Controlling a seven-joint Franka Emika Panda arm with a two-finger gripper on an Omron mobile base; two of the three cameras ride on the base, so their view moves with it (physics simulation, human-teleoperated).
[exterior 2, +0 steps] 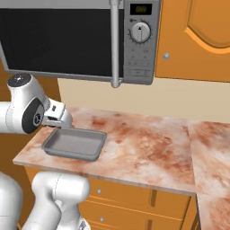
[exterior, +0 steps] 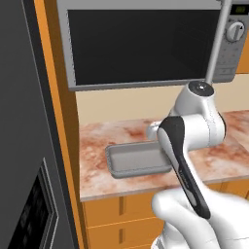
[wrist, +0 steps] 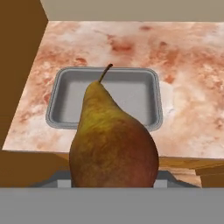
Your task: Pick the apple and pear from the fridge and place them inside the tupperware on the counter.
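A yellow-orange pear (wrist: 113, 144) with a reddish flank and a short stem fills the lower middle of the hand view, and my gripper (exterior 2: 59, 120) is shut on it; the fruit hides the fingertips. Just beyond it lies the tupperware (wrist: 131, 92), a shallow grey tray with nothing inside. It rests on the pinkish marbled counter (wrist: 188, 87). From the right base view, the hand hovers over the left end of the tupperware (exterior 2: 74, 143). The tupperware (exterior: 131, 155) is partly covered by my arm in the left base view. The fridge (exterior: 19, 121) stands dark grey at the left. The apple is out of view.
A microwave (exterior: 141, 44) hangs over the counter (exterior 2: 143, 143), its long handle (exterior 2: 115, 45) coming down close above the arm. An orange cabinet door (exterior 2: 197, 36) is at the upper right. Orange drawers (exterior 2: 126, 197) run under the worktop, which stretches bare to the right.
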